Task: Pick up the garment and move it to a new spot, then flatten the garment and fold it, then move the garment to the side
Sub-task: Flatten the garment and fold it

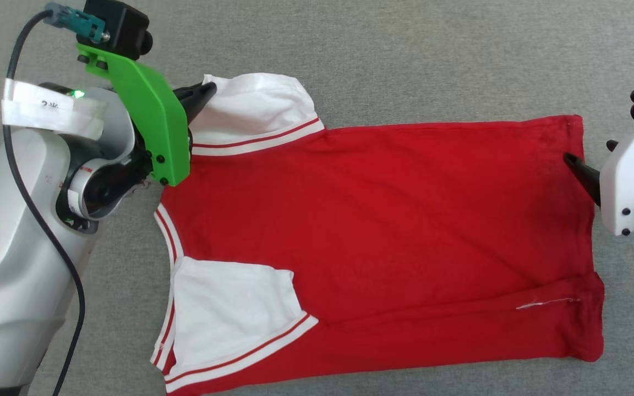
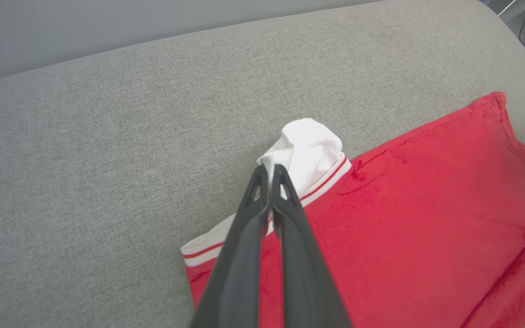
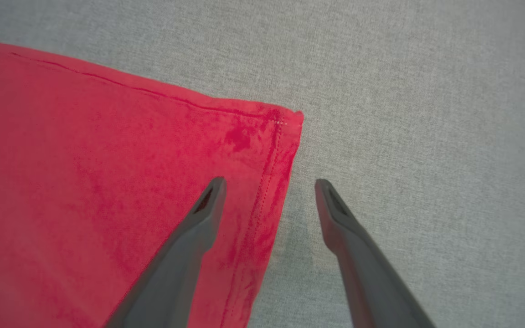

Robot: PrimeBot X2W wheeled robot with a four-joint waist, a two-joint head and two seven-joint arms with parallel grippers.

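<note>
Pinching the edge of a white sleeve [image 2: 310, 146], the left gripper [image 2: 270, 168] had its fingers [image 2: 244, 237] pressed together, with a small peak of cloth caught between the tips and raised a little off the counter [image 2: 107, 159]. That sleeve belonged to the garment [image 1: 383, 209], which lay spread across the grey woven counter, its collar end toward the robot's left and its hem [image 1: 584, 181] toward the right. The other sleeve [image 1: 229, 308] lay folded in over the red body, at the near left corner in the head view. A long crease ran along the near edge, with a short white thread [image 1: 542, 303] on it.

At the hem's far corner, the right gripper [image 3: 269, 182] held its fingers [image 3: 189, 237] wide apart and gripped nothing. One was above the red cloth and the other above bare counter, with the stitched hem edge between them (whether either tip touched down, I could not tell).
</note>
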